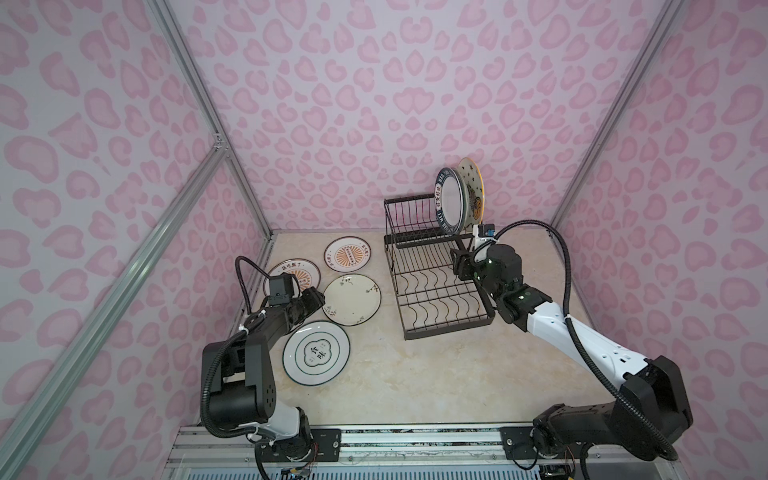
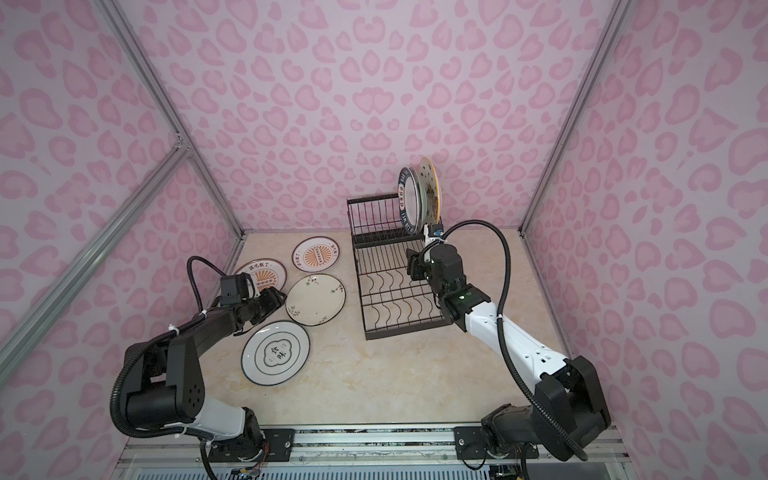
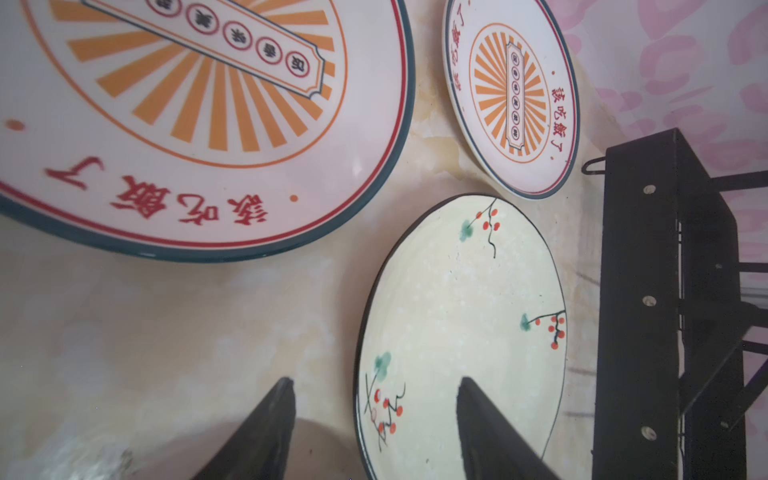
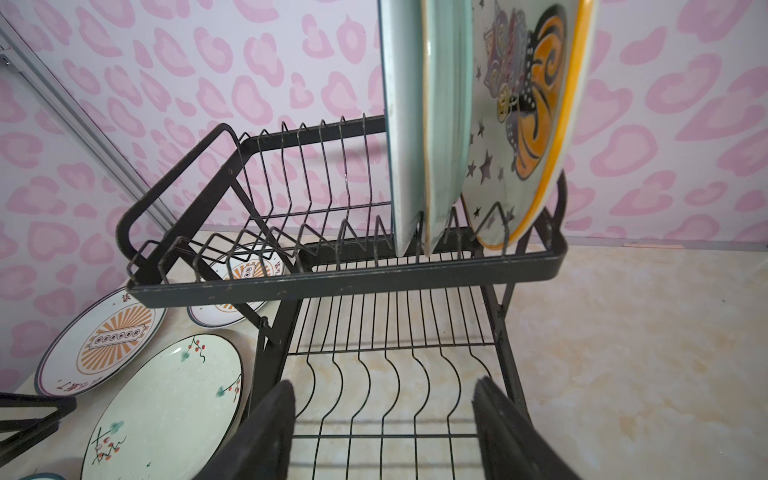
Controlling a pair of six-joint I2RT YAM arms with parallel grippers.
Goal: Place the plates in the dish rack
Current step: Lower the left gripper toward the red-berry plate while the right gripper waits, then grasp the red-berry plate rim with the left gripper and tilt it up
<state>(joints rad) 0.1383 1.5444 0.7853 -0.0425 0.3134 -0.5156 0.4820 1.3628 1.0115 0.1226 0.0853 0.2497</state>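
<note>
Three plates (image 4: 432,124) racked, four to go.
Cream branch plate (image 3: 457,311) lies at my open left claw (image 3: 374,380); dish rack (image 4: 345,284) ahead of my open right claw (image 4: 384,382).

The left arm (image 1: 257,332) is cased mostly black, the right arm (image 1: 582,340) partly white. Ribbed black cable (image 1: 566,270) is run along both. Black fingers (image 3: 266,428) are fitted to the left hand (image 3: 374,380) and right hand (image 4: 384,382).

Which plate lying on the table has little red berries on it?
The cream plate with thin dark branches. The two sunburst plates show orange rays instead, and the green-ringed plate has black writing in its middle.
</note>
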